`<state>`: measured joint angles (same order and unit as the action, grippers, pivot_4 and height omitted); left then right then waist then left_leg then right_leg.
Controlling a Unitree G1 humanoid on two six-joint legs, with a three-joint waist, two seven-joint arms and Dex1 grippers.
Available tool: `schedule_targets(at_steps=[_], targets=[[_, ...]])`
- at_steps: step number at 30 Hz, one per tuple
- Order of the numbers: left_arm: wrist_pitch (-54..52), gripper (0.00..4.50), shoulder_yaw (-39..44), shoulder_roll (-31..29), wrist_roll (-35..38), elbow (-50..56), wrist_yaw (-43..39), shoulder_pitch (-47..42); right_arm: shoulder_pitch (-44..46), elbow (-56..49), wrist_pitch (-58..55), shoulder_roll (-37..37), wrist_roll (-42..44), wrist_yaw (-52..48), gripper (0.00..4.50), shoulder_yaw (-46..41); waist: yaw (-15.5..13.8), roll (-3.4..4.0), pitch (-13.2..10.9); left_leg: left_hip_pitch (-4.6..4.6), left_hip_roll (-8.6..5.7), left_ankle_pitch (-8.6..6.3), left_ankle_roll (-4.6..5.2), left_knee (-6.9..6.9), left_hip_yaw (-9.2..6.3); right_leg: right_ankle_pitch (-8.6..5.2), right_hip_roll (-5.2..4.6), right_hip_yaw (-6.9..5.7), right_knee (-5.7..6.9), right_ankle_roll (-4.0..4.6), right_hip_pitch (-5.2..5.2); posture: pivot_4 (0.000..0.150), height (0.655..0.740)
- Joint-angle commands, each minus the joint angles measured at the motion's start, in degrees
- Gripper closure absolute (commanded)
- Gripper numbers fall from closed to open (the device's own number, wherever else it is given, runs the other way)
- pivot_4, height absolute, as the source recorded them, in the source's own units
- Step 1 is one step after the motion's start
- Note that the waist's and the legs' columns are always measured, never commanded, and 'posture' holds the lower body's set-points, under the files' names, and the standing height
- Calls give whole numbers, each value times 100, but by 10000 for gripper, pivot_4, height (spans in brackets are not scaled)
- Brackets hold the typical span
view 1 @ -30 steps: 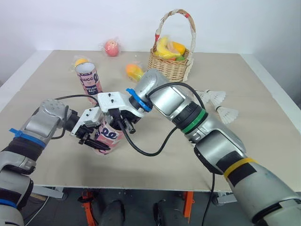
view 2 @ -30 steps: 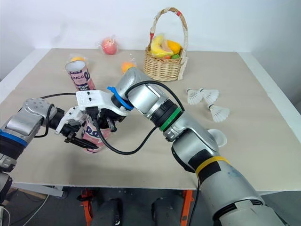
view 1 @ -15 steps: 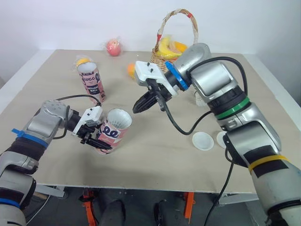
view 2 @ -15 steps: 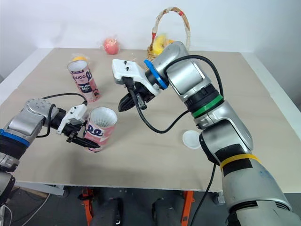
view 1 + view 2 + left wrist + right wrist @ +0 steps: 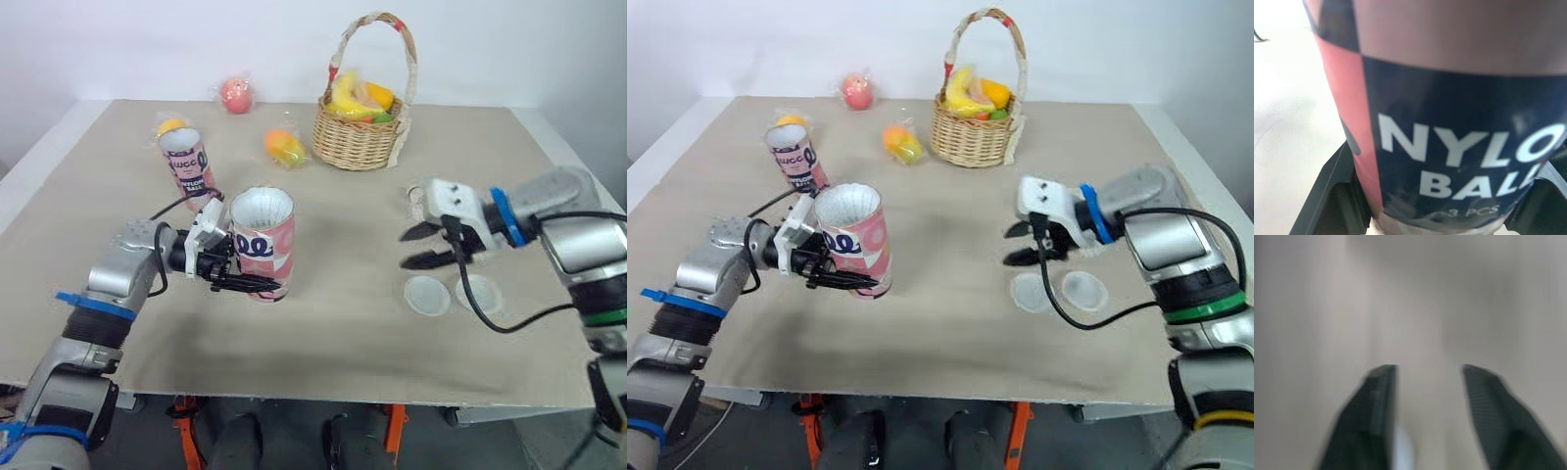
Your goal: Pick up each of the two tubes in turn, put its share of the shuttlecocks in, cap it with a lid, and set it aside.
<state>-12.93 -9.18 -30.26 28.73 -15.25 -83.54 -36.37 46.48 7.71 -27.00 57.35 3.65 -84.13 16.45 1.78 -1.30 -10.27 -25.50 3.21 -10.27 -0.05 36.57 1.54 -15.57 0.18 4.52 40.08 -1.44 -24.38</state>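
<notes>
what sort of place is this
Probably a robot test lab, not a home: a plain beige table against a blank white wall, set with staged props like a woven wicker basket of fruit and a pink and navy cardboard tube.

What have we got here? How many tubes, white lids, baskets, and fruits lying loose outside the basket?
Tubes: 2, the held tube and the standing tube
Lids: 2
Basket: 1
Loose fruits: 3
Total: 8
</notes>
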Motion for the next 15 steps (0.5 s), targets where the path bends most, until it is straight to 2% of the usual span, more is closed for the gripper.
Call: schedule_targets(at_steps=[1, 7, 15], targets=[[212, 16305, 48, 205, -116, 56, 185, 105, -21, 217, 279, 162, -227, -15, 15535, -8, 62, -2, -1, 0, 4, 0, 0, 3, -2, 1, 8, 1, 0, 0, 0, 1500, 7393], [627, 16305, -183, 770, -519, -273, 265, 223, -24, 977, 728, 47, -626, -4, 15535, 218, 80, -2, -2, 23, 8, 6, -7, 5, 0, 9, 15, 5, -1, -14, 19, 1500, 7393], [1453, 16305, -350, 911, -1189, -988, 144, 30, 174, 1353, 767, -373, -892, 35, 15535, 374, 84, -2, -1, 31, 12, 10, -11, 8, 2, 18, 27, 20, 0, -24, 21, 1500, 7393]])
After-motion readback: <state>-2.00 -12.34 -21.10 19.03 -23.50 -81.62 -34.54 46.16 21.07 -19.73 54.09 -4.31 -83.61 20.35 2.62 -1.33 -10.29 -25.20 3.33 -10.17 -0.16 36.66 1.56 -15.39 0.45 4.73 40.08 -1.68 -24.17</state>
